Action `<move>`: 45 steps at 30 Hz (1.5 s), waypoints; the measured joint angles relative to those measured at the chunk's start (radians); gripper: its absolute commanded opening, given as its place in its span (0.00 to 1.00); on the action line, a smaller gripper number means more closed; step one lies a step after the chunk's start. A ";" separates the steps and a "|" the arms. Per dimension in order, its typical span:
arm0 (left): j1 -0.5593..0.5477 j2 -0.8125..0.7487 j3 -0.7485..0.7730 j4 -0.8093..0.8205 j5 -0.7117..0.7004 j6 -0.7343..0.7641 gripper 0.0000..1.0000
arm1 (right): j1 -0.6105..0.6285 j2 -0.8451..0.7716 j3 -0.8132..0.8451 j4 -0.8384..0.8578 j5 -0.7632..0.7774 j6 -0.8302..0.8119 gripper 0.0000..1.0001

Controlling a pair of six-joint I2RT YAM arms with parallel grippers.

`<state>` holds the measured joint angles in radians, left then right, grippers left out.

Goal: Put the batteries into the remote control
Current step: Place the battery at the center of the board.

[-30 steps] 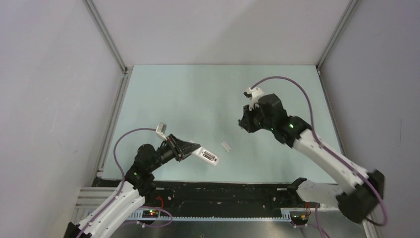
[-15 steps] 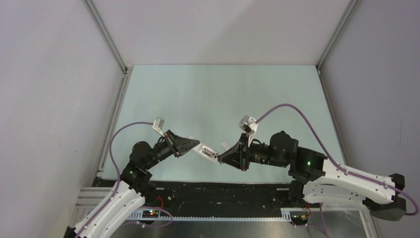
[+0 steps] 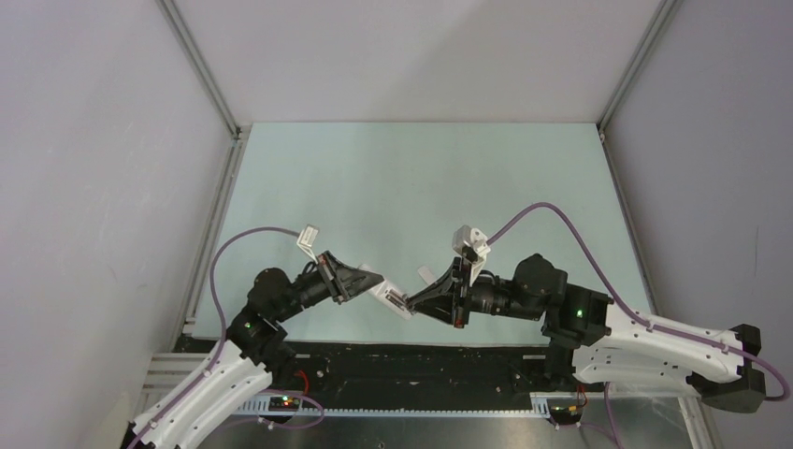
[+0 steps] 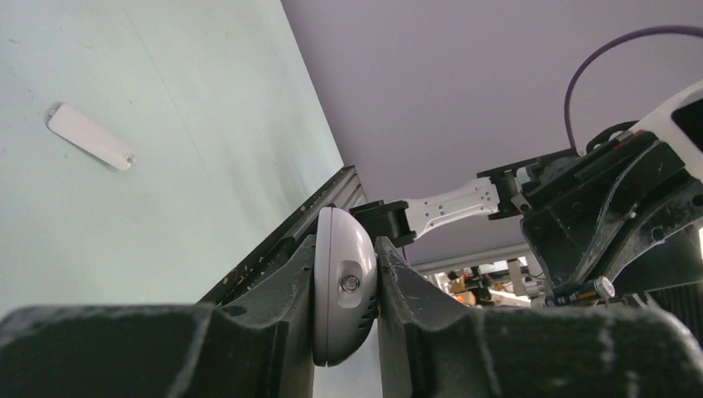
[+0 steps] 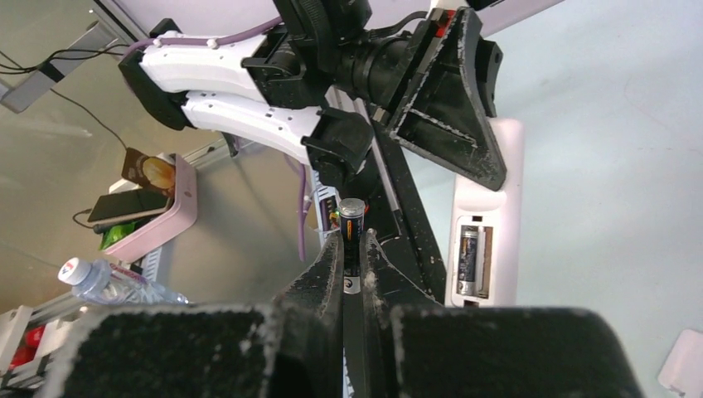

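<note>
Over the pale desk (image 3: 411, 178), your left claw (image 3: 371, 282) clenches the remote control (image 3: 394, 300); right claw (image 5: 351, 249) grasps a battery (image 5: 351, 217) beside its bay (image 5: 471, 261), axes roughly parallel.

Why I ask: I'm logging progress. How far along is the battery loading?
Done: the cover is off and lies on the table; one battery sits in the remote control, which the left gripper clamps. In hand: the right gripper holds the second battery near the remote control. Left: seating it in the empty slot, and perhaps refitting the cover.
</note>
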<state>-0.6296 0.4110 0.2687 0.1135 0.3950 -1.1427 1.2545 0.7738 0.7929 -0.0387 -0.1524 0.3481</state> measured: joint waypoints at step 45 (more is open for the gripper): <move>-0.007 -0.222 0.146 -0.003 0.176 0.349 0.00 | -0.214 -0.011 -0.086 -0.298 0.460 0.132 0.00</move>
<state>-0.6365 0.1894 0.4152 0.1104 0.5709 -0.7933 1.0401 0.7631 0.7071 -0.3367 0.3077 0.4801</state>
